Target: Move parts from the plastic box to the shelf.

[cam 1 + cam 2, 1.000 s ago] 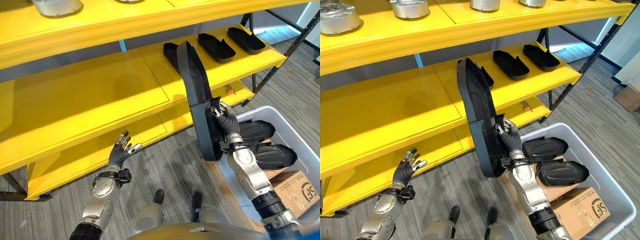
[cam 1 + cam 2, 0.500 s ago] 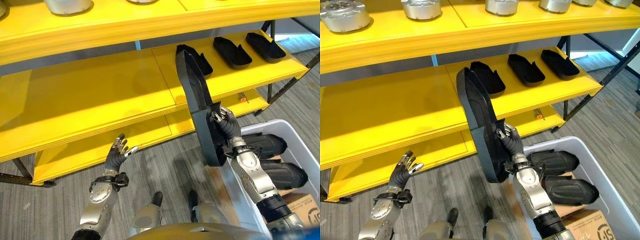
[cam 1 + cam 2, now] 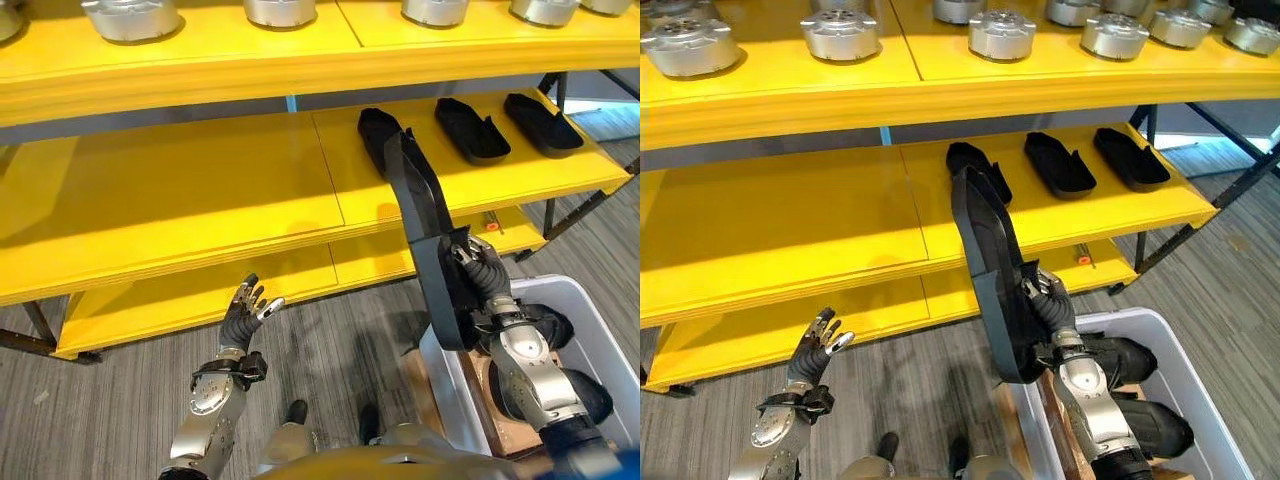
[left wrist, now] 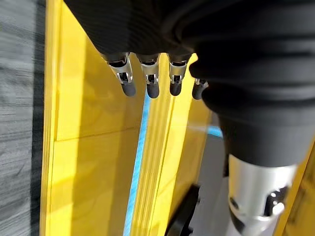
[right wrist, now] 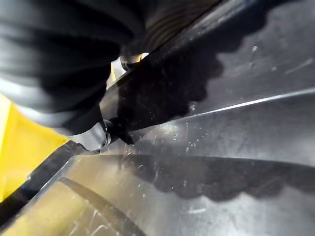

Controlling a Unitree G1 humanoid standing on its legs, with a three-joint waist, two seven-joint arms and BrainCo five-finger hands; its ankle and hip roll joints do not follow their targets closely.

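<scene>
My right hand (image 3: pixel 482 272) is shut on a long black plastic part (image 3: pixel 422 225), holding it upright on its edge in front of the middle yellow shelf (image 3: pixel 200 190). The part's top end reaches the shelf's front edge. In the right wrist view the black part (image 5: pixel 226 128) lies right against the hand. Three similar black parts (image 3: pixel 1061 165) lie side by side at the shelf's right end. The grey plastic box (image 3: pixel 1185 390) stands on the floor at lower right with more black parts (image 3: pixel 1140 425) in it. My left hand (image 3: pixel 243 316) hangs open and empty at lower left, over the floor.
The top shelf (image 3: pixel 910 80) carries a row of round silver metal parts (image 3: pixel 840 32). A lower yellow shelf (image 3: pixel 200 300) runs close to the floor. A dark metal brace (image 3: pixel 1200 205) slants down at the rack's right end. Bare grey floor lies in front of the rack.
The camera has swung, so the rack sits lower and further right in view. My right hand has kept the black part in front of the shelf. The left hand stays open.
</scene>
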